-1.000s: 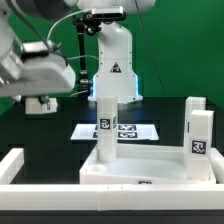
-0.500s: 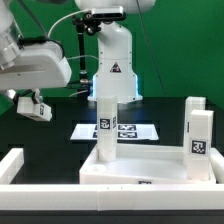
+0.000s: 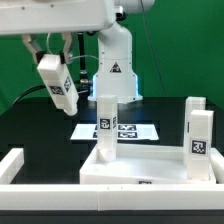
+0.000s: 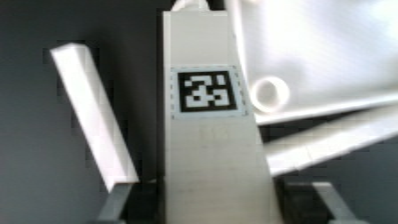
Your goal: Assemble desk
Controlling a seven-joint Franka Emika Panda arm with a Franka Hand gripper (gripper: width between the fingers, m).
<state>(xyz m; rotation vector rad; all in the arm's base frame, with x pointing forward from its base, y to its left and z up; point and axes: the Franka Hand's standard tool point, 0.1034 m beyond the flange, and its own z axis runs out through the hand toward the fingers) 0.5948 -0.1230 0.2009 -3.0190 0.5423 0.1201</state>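
Now gripper (image 3: 50, 62) clamped on tilted leg (image 3: 57, 87); square it upright over free tabletop (image 3: 150, 168) corner before lowering.

white rimmed tabletop (image 3: 150, 168) is laid flat with two tagged legs (image 3: 105, 125) stood upright on it; a third tagged leg (image 3: 57, 85) is held tilted above.

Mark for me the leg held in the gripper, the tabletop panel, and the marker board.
held leg (image 3: 58, 88): exterior view, on its tagged face.
tabletop panel (image 3: 150, 167): exterior view, on its flat top surface.
marker board (image 3: 140, 131): exterior view, on the strip showing behind the standing leg.
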